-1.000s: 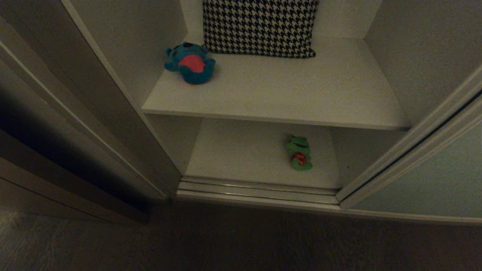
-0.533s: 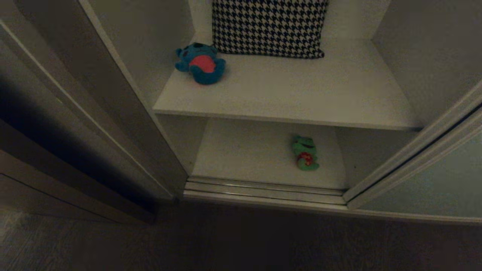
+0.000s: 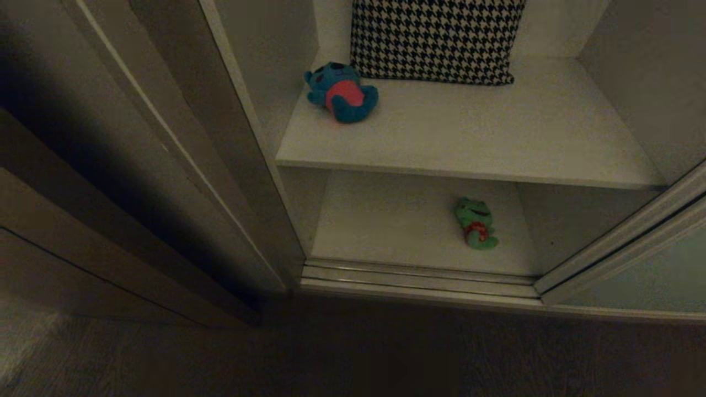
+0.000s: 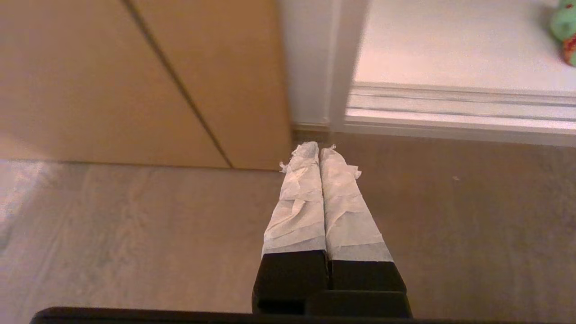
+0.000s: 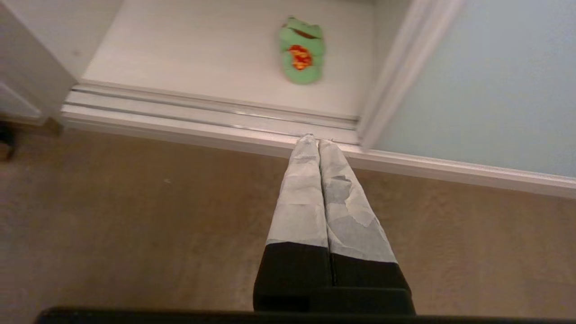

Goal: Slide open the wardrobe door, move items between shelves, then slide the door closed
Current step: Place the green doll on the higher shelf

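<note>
A: What has changed in the last second?

B: The whole head view has slid, so the camera moved, not the toys; the wardrobe opening now sits further toward the robot's right; the frog (image 3: 476,223) and the bear (image 3: 342,92) lie as they did

A: And for the task?

B: The sliding wardrobe door (image 3: 645,275) is already drawn aside on the right; I judge the base is lining up before any reach; the frog lies on the lower shelf (image 3: 386,231), the bear on the upper shelf (image 3: 469,132) just beside a houndstooth cushion (image 3: 433,38)

A: The pincers?

B: Both pressed together, holding nothing; the left pincer (image 4: 319,150) hangs over the floor (image 4: 135,225) near the dark brown panel (image 4: 112,81); the right pincer (image 5: 317,141) points at the door track (image 5: 202,114), the frog beyond it

A: Room to move?

B: The upper shelf's front edge overhangs the frog; a reach must go under it; the door frame stands near on the right; the left half of the lower shelf lies open
</note>
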### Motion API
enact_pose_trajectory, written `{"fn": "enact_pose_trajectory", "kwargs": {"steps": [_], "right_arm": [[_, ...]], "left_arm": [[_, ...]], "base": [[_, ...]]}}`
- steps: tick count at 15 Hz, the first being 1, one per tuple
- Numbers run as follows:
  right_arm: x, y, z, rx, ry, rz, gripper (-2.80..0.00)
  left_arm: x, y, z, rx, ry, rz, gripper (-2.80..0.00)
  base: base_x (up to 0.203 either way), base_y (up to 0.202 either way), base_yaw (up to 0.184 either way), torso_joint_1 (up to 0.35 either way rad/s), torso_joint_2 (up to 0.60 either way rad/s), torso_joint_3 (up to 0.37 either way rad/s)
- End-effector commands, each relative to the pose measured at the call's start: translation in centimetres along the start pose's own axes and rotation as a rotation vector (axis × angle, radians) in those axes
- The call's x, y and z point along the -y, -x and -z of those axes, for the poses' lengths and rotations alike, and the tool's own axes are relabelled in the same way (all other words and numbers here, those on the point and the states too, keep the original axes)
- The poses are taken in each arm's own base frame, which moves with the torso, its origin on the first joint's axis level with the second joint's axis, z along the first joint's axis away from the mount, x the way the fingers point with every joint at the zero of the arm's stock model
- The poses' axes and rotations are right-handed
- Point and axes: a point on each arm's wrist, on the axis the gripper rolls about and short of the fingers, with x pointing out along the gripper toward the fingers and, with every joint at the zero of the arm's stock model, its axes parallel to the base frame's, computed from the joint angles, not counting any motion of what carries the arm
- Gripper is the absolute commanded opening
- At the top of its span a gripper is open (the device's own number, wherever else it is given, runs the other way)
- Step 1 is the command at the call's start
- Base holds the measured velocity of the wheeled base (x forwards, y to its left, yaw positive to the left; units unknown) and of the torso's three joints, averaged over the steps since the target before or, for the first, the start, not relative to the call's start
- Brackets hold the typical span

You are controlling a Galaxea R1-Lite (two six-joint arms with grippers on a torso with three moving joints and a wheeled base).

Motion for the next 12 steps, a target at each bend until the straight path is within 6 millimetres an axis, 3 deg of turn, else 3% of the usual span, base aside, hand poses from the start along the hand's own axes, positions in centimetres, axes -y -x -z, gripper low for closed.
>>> {"fn": "enact_pose_trajectory", "kwargs": {"steps": [1, 7, 12], "right_arm": [[0.00, -0.01, 0.00, -0.002, 0.000, 0.000, -2.80], [0.00, -0.01, 0.00, -0.001, 0.000, 0.000, -2.80], [0.00, -0.01, 0.00, -0.002, 0.000, 0.000, -2.80]], "left_arm": [[0.00, -0.01, 0.00, -0.002, 0.002, 0.000, -2.80], [0.00, -0.01, -0.02, 0.000, 0.015, -0.002, -2.80], [-0.02, -0.01, -0.03, 0.001, 0.039, -0.006, -2.80]], "base": [[0.000, 0.195, -0.004, 0.002, 0.00, 0.002], [0.000, 0.183, -0.001, 0.001, 0.00, 0.002], [0.000, 0.015, 0.001, 0.000, 0.00, 0.000]]}}
